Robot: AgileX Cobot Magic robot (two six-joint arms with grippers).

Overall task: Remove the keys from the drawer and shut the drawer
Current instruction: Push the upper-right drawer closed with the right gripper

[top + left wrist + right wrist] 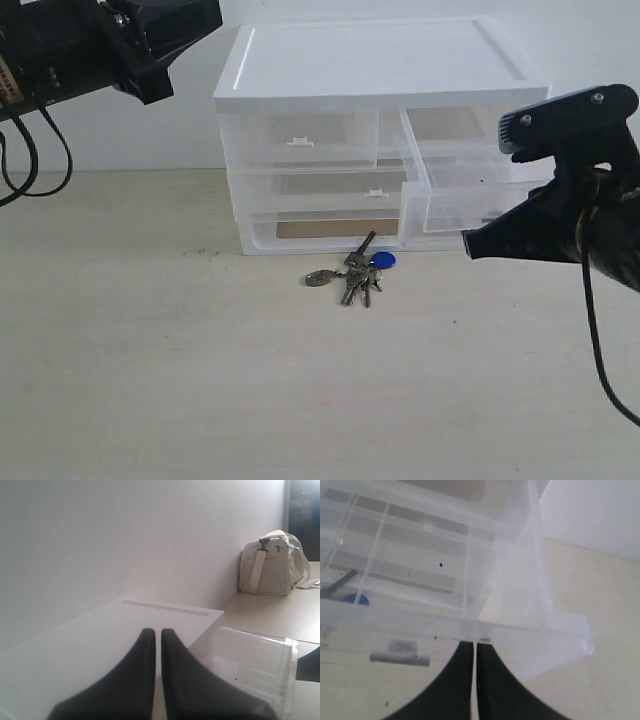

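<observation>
a: spotted the keys (356, 273)?
b: yes. seen lying on the desk (150, 380), outside the drawer (468, 190), just in front of the white cabinet (370, 60). blue fob (383, 261) on one side, oval tag (320, 278) on the other.
a: and the drawer?
b: stood pulled well out at the cabinet's upper right.
a: checked the right claw (475, 645)?
b: pinched tight on nothing, tips at the drawer's front lip. could not tell whether touching.
a: left claw (156, 630)?
b: narrowed as well, fingers nearly pressed together, gripped nothing. hung high above the cabinet's flat top, well apart from the keys.
</observation>
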